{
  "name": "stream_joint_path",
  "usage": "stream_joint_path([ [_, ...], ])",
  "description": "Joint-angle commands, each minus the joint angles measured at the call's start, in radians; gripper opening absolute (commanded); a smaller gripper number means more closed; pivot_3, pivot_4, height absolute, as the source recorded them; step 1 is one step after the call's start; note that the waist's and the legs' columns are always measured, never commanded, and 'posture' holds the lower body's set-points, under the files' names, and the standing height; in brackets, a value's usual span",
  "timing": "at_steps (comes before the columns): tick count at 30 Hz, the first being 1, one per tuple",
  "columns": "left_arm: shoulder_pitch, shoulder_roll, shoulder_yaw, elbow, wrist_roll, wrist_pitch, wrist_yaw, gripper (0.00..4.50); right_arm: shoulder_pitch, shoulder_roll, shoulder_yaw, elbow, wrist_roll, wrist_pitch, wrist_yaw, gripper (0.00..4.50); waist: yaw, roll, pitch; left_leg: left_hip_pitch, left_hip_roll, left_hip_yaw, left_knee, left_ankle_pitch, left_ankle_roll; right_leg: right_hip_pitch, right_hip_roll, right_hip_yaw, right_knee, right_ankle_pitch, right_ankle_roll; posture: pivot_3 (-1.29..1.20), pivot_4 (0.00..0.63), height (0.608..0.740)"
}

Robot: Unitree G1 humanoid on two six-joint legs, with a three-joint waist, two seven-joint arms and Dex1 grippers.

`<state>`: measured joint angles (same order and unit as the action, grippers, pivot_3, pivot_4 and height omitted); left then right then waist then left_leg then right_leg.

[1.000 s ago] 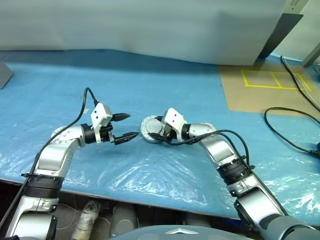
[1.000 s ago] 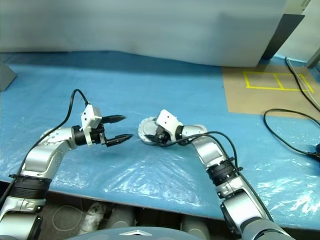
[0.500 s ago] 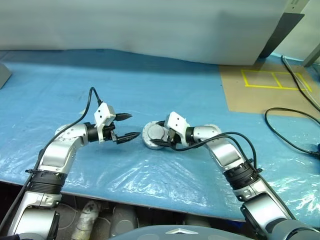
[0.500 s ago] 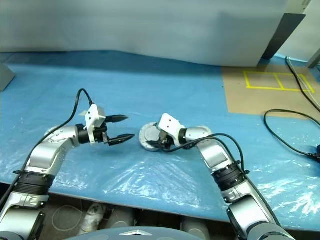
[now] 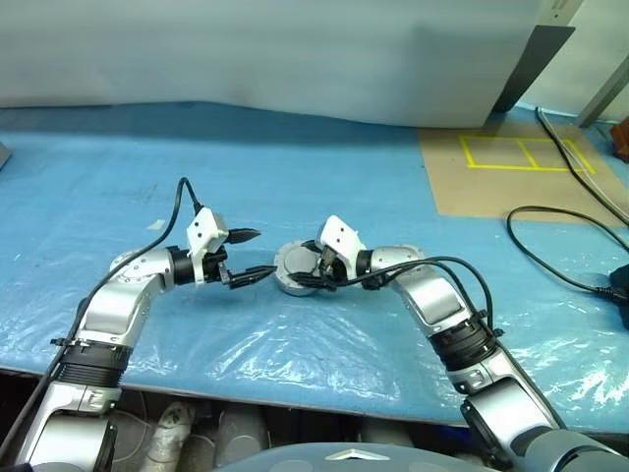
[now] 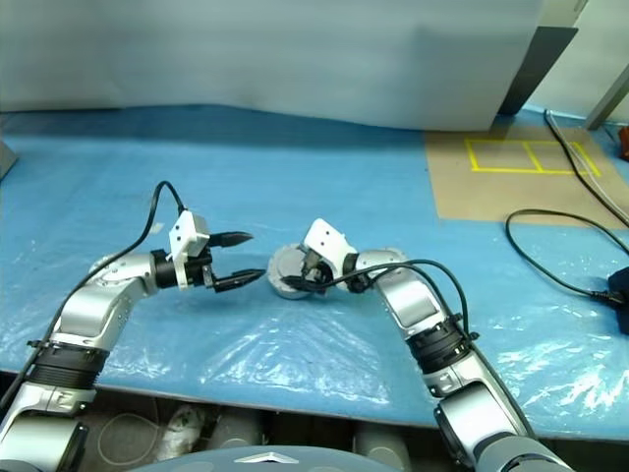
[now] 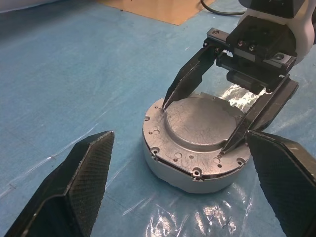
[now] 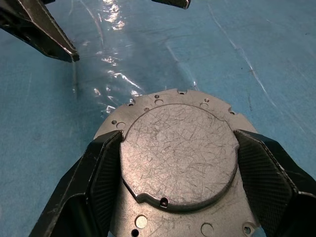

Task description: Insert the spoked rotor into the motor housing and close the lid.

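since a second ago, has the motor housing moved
Yes. The motor housing, held by the right pincer, has tipped down from a raised tilt to lie flatter on the blue sheet.

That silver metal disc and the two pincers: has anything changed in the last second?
The right pincer tipped the silver disc down from tilted to flat on the blue sheet, fingers on its raised centre. The left pincer stayed open beside it.
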<state>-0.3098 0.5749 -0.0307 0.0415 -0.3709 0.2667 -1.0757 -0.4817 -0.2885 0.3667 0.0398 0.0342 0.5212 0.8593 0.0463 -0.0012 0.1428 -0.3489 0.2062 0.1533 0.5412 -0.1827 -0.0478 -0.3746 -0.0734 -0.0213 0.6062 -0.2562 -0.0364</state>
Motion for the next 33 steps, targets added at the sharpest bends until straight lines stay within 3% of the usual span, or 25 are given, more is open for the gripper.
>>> stream_joint_path([
  [1,0.004,0.007,0.017,-0.035,-0.007,-0.014,0.004,4.50,0.085,-0.026,0.094,0.081,-0.039,0.126,-0.001,3.18,0.000,0.000,0.000,0.000,0.000,0.000,0.000,0.000,0.000,0.000,0.000,0.000,0.000,0.000,0.000,0.00,0.150,0.740],
  [6,0.003,0.007,0.015,-0.032,-0.006,-0.016,0.005,4.50,0.090,-0.019,0.079,0.034,-0.033,0.156,-0.041,3.18,0.000,0.000,0.000,0.000,0.000,0.000,-0.001,0.000,0.000,0.000,0.000,0.000,0.000,0.000,0.000,0.00,0.150,0.740],
  [11,0.000,0.006,0.013,-0.030,-0.007,-0.014,0.004,4.50,0.103,-0.010,0.035,0.036,-0.039,0.001,-0.099,3.18,0.000,0.001,0.000,0.000,0.000,0.000,-0.001,0.000,0.000,-0.001,0.000,0.000,0.000,-0.001,0.000,0.00,0.150,0.740],
  [17,-0.001,0.006,0.011,-0.029,-0.007,-0.011,0.002,4.50,0.131,0.016,-0.032,-0.006,0.046,-0.040,-0.081,3.18,-0.001,0.001,0.001,-0.004,0.000,0.000,-0.001,0.000,0.000,-0.006,0.000,0.001,-0.001,-0.001,0.001,0.00,0.150,0.740],
  [23,0.001,0.006,0.009,-0.033,-0.006,-0.010,0.002,4.50,0.123,-0.008,-0.020,-0.014,0.074,-0.062,-0.016,3.18,-0.003,0.001,0.001,-0.013,-0.001,0.001,-0.001,0.000,0.000,-0.014,0.001,0.000,0.000,0.000,0.001,0.00,0.150,0.740],
  [33,0.006,0.003,0.009,-0.036,-0.007,-0.009,0.007,4.50,0.058,-0.063,0.015,-0.003,0.007,-0.220,0.017,3.18,-0.003,0.001,0.001,-0.016,-0.001,0.000,-0.001,0.000,-0.001,-0.016,0.001,-0.001,0.000,0.002,0.004,0.00,0.150,0.740],
])
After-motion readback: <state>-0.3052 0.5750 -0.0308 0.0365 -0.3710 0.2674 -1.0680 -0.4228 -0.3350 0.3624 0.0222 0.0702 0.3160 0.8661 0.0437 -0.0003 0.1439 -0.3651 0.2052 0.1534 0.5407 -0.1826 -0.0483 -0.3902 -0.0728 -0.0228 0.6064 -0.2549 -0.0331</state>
